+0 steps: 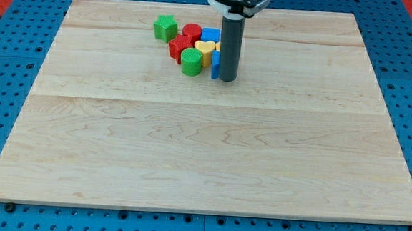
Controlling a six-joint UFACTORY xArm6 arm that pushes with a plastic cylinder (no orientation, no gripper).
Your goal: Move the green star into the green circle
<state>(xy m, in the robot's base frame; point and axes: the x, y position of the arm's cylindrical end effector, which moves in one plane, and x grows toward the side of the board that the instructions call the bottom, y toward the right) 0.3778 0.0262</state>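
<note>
Green star (165,28) sits at the view's upper left of the block cluster, slightly apart from the rest, on the pale wooden table (203,165).

Camera view (only view):
- Green circle (191,61), a short cylinder, lies at the cluster's lower edge, down and to the view's right of the star.
- Between the two sit red blocks: a red round one (191,33) and a red block of unclear shape (179,47). They touch each other, and the lower one touches the green circle.
- A yellow block (205,51) and blue blocks (211,35) pack the cluster's right side; exact shapes not resolvable.
- My tip (226,79) rests just right of the cluster, beside a blue block partly hidden by the rod. It is on the far side of the cluster from the star.
- Pincer: none fitted on this arm, so no open or closed state to record.

Risks, as judged:
- Tip must travel round the cluster to reach the star's upper-left side; cutting across would scatter the blue and yellow blocks.
- A straight push of the star toward the circle meets the red blocks first; they may shove the circle away.
- The star's points may make it rotate and slip off the rod under an off-centre push.
</note>
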